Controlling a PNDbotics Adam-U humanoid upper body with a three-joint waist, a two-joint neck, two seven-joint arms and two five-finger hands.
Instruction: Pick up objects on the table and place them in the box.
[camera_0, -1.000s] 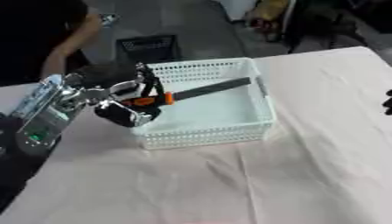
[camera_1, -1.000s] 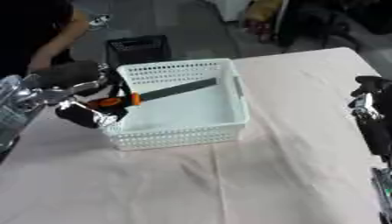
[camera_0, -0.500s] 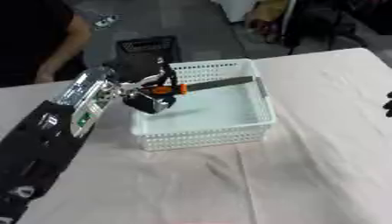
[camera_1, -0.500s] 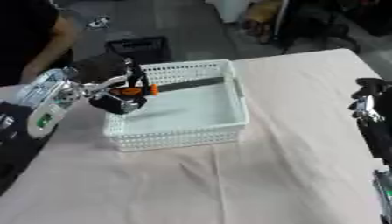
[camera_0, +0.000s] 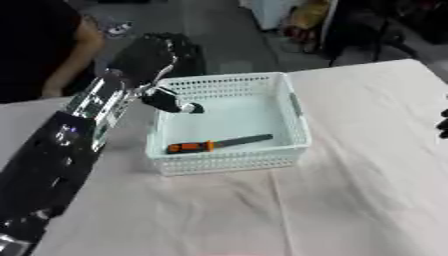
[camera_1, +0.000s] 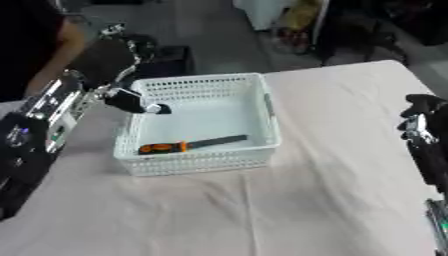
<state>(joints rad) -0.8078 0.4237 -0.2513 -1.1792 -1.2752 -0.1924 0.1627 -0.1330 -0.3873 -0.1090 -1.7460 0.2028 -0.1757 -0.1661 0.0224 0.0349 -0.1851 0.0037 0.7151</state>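
The orange-handled tool (camera_0: 217, 144) lies flat on the floor of the white basket (camera_0: 297, 120). My left hand (camera_0: 156, 55) hovers over the far-left rim, fingers relaxed, holding nothing. I'd lift it straight up to clear the wall. My right hand (camera_1: 423, 115) idles at the table's right edge; I cannot tell its state.

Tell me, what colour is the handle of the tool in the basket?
Orange, with a dark blade. The tool shows best in the left eye view.

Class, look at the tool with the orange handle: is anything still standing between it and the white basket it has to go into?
Nothing visible does. The tool already lies on the floor of the white basket, near its front wall. The left hand is raised above the basket's left rim, holding nothing; the right hand shows at the right edge.
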